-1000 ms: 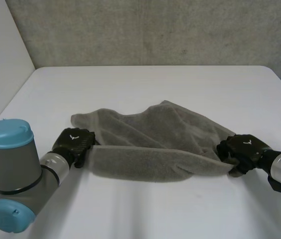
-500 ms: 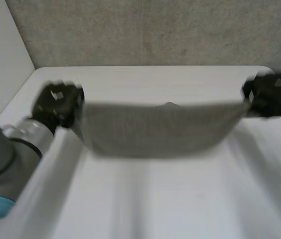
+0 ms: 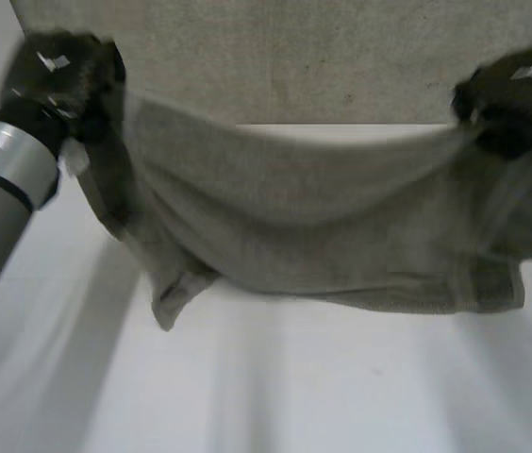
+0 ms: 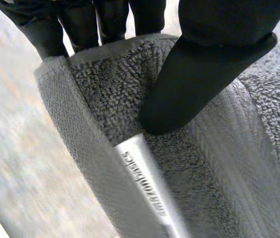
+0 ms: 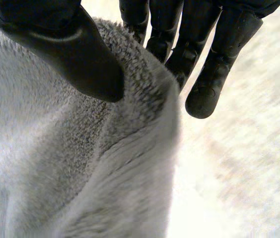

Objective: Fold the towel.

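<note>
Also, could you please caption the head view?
Black left hand and black right hand hold a grey terry towel stretched over the white table.

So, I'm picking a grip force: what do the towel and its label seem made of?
Towel: looped terry, probably cotton, matte grey; tiny loops show in the left wrist view. Label: smooth, woven-looking strip, slight sheen, printed lettering; fibre unclear.
</note>
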### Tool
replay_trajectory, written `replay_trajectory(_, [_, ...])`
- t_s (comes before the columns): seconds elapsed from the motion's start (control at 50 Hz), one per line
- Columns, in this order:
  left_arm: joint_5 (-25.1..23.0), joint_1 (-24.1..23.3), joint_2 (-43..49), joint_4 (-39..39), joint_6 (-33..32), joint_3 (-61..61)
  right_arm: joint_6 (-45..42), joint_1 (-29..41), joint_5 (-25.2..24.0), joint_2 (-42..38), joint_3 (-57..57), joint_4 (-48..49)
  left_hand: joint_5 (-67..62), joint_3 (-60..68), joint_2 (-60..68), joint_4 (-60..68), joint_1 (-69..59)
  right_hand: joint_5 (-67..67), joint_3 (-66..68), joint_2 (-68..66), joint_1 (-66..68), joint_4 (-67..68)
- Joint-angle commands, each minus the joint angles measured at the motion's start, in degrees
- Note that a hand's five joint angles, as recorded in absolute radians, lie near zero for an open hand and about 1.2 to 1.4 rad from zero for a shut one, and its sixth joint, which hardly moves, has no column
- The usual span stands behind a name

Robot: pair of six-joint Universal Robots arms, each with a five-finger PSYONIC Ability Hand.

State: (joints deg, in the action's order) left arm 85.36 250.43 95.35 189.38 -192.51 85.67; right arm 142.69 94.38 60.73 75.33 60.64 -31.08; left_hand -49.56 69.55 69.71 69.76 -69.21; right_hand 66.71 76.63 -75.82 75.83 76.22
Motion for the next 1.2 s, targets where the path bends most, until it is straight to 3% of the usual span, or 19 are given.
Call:
replay_trajectory(0.02, [0.0,0.2,15.1,-0.6,-0.6,-7.5,-14.3,8.3,12.0,-11.5,-1.4,0.9,-20.4,10.4,10.3,10.2,-10.8,3.3,3.4,-4.2,4.2,3.8])
replay_trajectory(0.12, [0.2,1.5,22.5,-0.1,-2.3,-17.1,-15.3,11.6,15.6,-16.8,-8.4,13.1,-20.4,10.4,10.3,10.2,-10.8,3.3,3.4,-4.2,4.2,3.8])
replay_trajectory(0.16, [0.4,2.6,24.4,1.8,-2.0,-24.6,-14.5,12.8,16.3,-17.2,-11.4,30.2,-20.4,10.4,10.3,10.2,-10.8,3.3,3.4,-4.2,4.2,3.8])
replay_trajectory(0.18, [0.4,2.6,24.4,1.8,-2.0,-24.7,-14.5,12.8,16.4,-17.2,-11.4,30.3,-20.4,10.4,10.3,10.2,-10.8,3.3,3.4,-4.2,4.2,3.8])
replay_trajectory(0.22, [0.5,2.6,24.4,5.1,-1.6,-27.7,-12.4,13.1,16.4,-16.7,-9.7,52.4,-20.4,10.4,10.3,10.2,-10.8,3.3,3.4,-4.2,4.2,3.8])
replay_trajectory(0.24, [0.5,2.4,24.4,10.6,-1.0,-29.1,-12.4,13.1,16.4,-16.7,-9.7,52.5,-20.4,10.4,10.3,10.2,-10.8,3.3,3.4,-4.2,4.2,3.8])
replay_trajectory(0.26, [0.5,2.3,23.8,17.5,-0.3,-28.8,-10.9,13.1,16.9,-15.1,-7.7,62.2,-20.4,10.4,10.3,10.2,-10.8,3.3,3.4,-4.2,4.2,3.8])
replay_trajectory(0.28, [0.5,2.3,23.8,17.6,-0.3,-28.8,-10.9,13.1,16.9,-15.1,-7.6,62.3,-20.4,10.4,10.3,10.2,-10.8,3.3,3.4,-4.2,4.2,3.8])
replay_trajectory(0.32, [0.8,3.0,19.2,30.5,2.4,-26.4,-7.4,13.1,16.3,-8.7,-2.6,71.2,-20.4,10.4,10.3,10.2,-10.8,3.3,3.4,-4.2,4.2,3.8])
replay_trajectory(0.4, [0.0,3.7,15.7,35.4,6.4,-23.1,-3.2,12.6,16.2,-5.8,-0.1,69.1,-20.4,10.4,10.3,10.2,-10.8,3.3,3.4,-4.2,4.2,3.8])
replay_trajectory(0.52, [-3.5,7.6,15.9,29.5,12.2,-18.7,4.4,12.2,11.1,-6.7,2.1,53.1,-20.4,10.4,10.3,10.2,-10.8,3.3,3.4,-4.2,4.2,3.8])
replay_trajectory(0.64, [-7.1,8.8,18.0,25.1,12.4,-9.1,4.3,12.2,5.1,-9.3,4.0,36.0,-20.4,10.4,10.3,10.2,-10.8,3.3,3.4,-4.2,4.2,3.8])
replay_trajectory(0.74, [-8.6,10.8,18.5,25.2,12.4,0.8,2.6,12.3,3.9,-12.5,8.4,29.0,-20.4,10.4,10.3,10.2,-10.8,3.3,3.4,-4.2,4.2,3.8])
replay_trajectory(1.0, [-8.3,11.8,23.0,24.5,8.0,12.6,-1.2,12.8,4.8,-20.6,17.2,29.9,-20.4,10.4,10.3,10.2,-10.8,3.3,3.4,-4.2,4.2,3.8])
replay_trajectory(1.04, [-8.0,11.8,23.1,24.5,7.1,12.8,-1.0,12.5,5.0,-20.8,17.9,30.7,-20.4,10.4,10.3,10.2,-10.8,-3.4,-3.3,2.5,-2.5,-2.9])
replay_trajectory(1.08, [-7.9,11.9,22.9,24.5,6.5,12.9,-0.7,12.2,5.7,-20.7,20.0,32.6,-20.4,10.4,10.3,10.2,-10.8,-18.3,-18.2,17.4,-17.4,-17.8])
replay_trajectory(1.1, [-7.9,11.9,22.9,24.5,6.5,12.9,-0.7,12.2,5.7,-20.7,20.0,32.6,-20.4,10.4,10.3,10.2,-10.8,-18.4,-18.3,17.5,-17.5,-17.9])
replay_trajectory(1.14, [-7.8,12.4,22.4,24.5,6.5,13.3,-0.5,12.2,8.1,-20.1,22.1,34.0,-20.4,10.4,10.3,10.2,-10.8,-33.6,-33.5,32.7,-32.7,-33.1])
replay_trajectory(1.2, [-7.8,12.5,22.2,24.5,6.5,13.6,-0.1,12.1,9.6,-19.8,23.1,34.7,-20.4,10.4,10.3,10.2,-10.8,-36.7,-36.6,35.8,-35.8,-36.2])
